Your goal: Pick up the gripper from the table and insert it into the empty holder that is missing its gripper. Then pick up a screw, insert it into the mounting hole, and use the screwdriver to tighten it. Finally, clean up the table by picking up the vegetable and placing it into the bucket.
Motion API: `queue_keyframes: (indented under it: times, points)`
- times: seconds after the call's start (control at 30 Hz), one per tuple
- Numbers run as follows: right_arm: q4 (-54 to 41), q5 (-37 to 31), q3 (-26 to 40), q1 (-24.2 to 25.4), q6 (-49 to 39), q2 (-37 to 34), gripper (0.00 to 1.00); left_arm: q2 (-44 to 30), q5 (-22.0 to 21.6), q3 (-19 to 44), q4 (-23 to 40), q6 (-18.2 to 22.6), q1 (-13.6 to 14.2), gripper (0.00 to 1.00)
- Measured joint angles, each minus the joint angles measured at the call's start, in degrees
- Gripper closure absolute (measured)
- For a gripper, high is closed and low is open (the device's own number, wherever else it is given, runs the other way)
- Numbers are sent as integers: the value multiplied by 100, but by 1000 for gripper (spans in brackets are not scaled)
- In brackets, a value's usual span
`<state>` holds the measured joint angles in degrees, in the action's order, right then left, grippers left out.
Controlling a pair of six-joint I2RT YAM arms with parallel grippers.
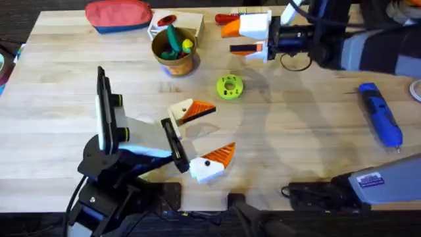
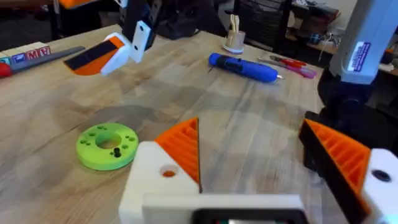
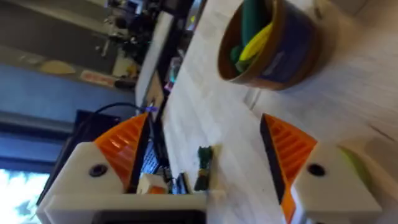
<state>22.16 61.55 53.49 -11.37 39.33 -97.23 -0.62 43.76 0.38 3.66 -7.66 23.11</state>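
Observation:
My left gripper (image 1: 223, 127) (image 2: 249, 143) stands open above mid-table, near the green-yellow ring. My right gripper (image 1: 235, 38) (image 3: 205, 143) is open at the back, just right of the copper bucket (image 1: 174, 51) (image 3: 273, 43). Each white holder (image 1: 205, 170) I see carries an orange ribbed pad, and no loose gripper piece is in view. A dark green vegetable (image 1: 172, 37) (image 3: 252, 18) stands in the bucket beside a yellow piece. The blue screwdriver (image 1: 380, 113) (image 2: 245, 67) lies at the right. A small dark piece, perhaps a screw (image 2: 116, 151), sits on the ring.
The green-yellow ring (image 1: 229, 86) (image 2: 99, 144) lies between the grippers. Along the back edge sit a red pouch (image 1: 118, 14), a white box (image 1: 187, 22) and a red-handled knife (image 1: 227, 18). The right arm (image 1: 368, 46) spans the back right corner.

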Motion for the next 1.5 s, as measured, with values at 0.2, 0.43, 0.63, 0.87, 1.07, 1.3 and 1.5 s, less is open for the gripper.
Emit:
queue_keyframes:
  times: [0.2, 0.43, 0.63, 0.87, 1.07, 1.3, 1.5]
  points:
    - [-3064, -1210, 991, -3, -1761, -2, 9, 0, 1, 0, 0, 3, 0, 14]
    - [-5490, -3390, 1828, -699, -3456, 0, 8, 0, 1, 0, 0, 15, 0, 14]
    - [-5938, -4862, 1838, -1719, -3947, 0, 7, 0, 1, 0, 0, 17, 0, 13]
    - [-5938, -5384, 1838, -2107, -4321, -2, 327, 0, 3, 0, 0, 17, 0, 14]
    - [-5917, -5497, 1840, -2282, -4411, -120, 473, 0, 3, 0, 0, 17, 0, 14]
    - [-5844, -5630, 1840, -2532, -4429, -386, 563, 0, 3, 0, 0, 17, 0, 13]
    - [-5732, -5774, 1840, -2564, -4430, -503, 619, 0, 3, 0, 0, 17, 0, 14]
